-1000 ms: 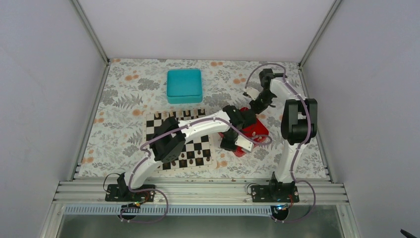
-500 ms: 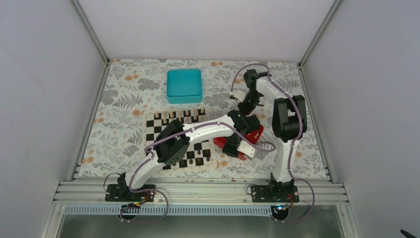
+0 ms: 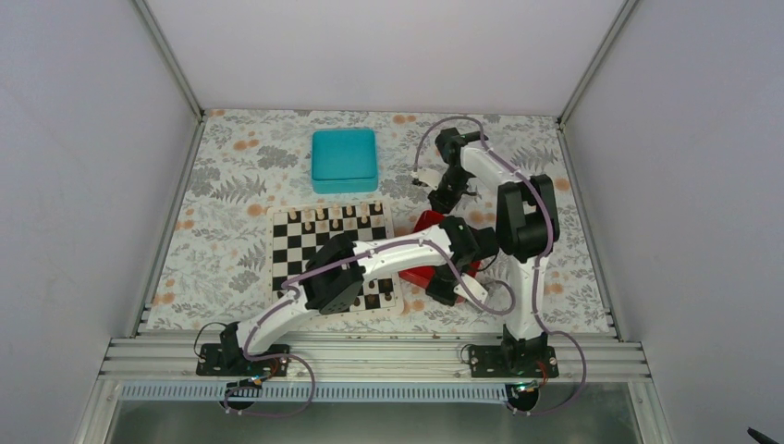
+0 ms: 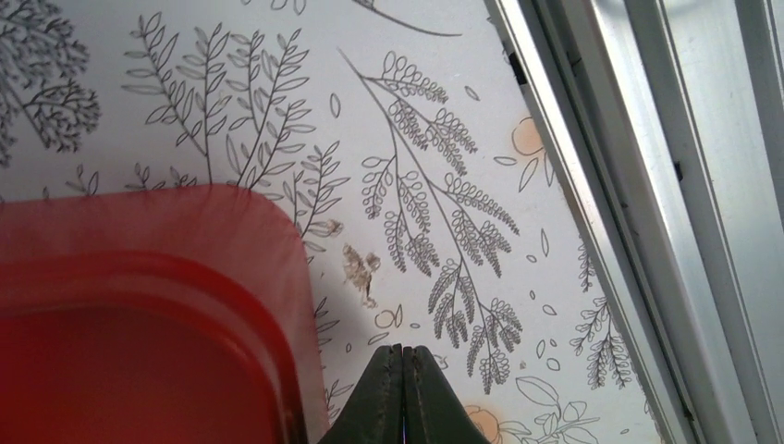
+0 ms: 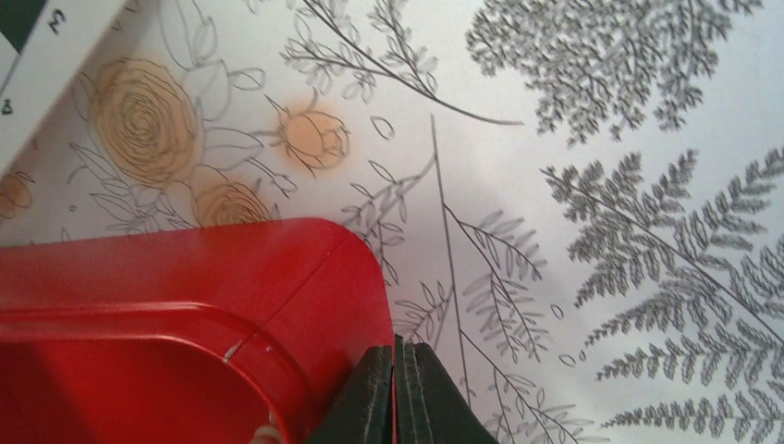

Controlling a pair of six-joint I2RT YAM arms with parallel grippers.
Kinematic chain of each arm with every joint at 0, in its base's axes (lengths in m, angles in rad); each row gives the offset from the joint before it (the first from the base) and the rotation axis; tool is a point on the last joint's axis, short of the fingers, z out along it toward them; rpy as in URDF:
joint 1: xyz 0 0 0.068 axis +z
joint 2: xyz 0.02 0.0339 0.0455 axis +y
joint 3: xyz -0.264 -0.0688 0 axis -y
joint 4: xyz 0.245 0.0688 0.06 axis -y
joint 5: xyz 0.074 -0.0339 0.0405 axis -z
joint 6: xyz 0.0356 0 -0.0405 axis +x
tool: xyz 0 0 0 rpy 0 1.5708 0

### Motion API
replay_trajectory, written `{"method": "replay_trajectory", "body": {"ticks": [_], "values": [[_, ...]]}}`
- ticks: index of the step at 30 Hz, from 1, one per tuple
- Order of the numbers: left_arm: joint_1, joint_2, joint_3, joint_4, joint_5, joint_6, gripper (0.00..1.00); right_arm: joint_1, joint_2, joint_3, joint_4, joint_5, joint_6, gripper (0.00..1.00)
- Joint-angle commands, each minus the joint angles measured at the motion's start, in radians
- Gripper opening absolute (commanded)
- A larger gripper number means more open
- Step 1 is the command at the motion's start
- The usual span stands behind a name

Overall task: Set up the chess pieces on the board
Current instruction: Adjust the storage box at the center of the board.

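On the floral desk (image 3: 231, 185) the chessboard (image 3: 294, 254) lies left of centre, with cream chess pieces (image 3: 319, 215) lined along its far edge. The left claw (image 4: 404, 393), fingers together, sits just beside a corner of the red tray (image 4: 139, 277). The right claw (image 5: 396, 398), likewise pressed together, meets another corner's rim.

Board (image 3: 294, 252): flat, square, black-and-white checkered with a thin pale border, lying level and turned slightly askew; its near left part is covered from view. Pieces (image 3: 321, 215): tiny, pale cream, standing upright in a row along the board's far edge, one per square; exact count unclear.
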Motion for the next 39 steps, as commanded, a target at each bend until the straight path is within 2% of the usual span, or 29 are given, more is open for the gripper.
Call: {"method": "replay_trajectory", "body": {"ticks": [1, 9, 16, 31, 39], "values": [[-0.026, 0.041, 0.054, 0.003, 0.026, 0.017, 0.02, 0.038, 0.027, 0.041, -0.029, -0.045, -0.006, 0.04], [-0.026, 0.062, 0.062, 0.065, -0.038, 0.008, 0.02, 0.039, 0.024, 0.041, -0.017, -0.041, -0.010, 0.04], [-0.025, 0.116, 0.173, 0.076, -0.071, 0.007, 0.02, 0.039, 0.026, 0.051, -0.015, -0.043, -0.021, 0.04], [-0.026, 0.168, 0.284, 0.105, -0.080, 0.019, 0.02, 0.045, 0.051, 0.095, -0.040, -0.083, -0.057, 0.04], [-0.026, 0.161, 0.292, 0.123, -0.074, 0.019, 0.02, 0.069, 0.058, 0.098, -0.047, -0.100, -0.072, 0.04]]}}
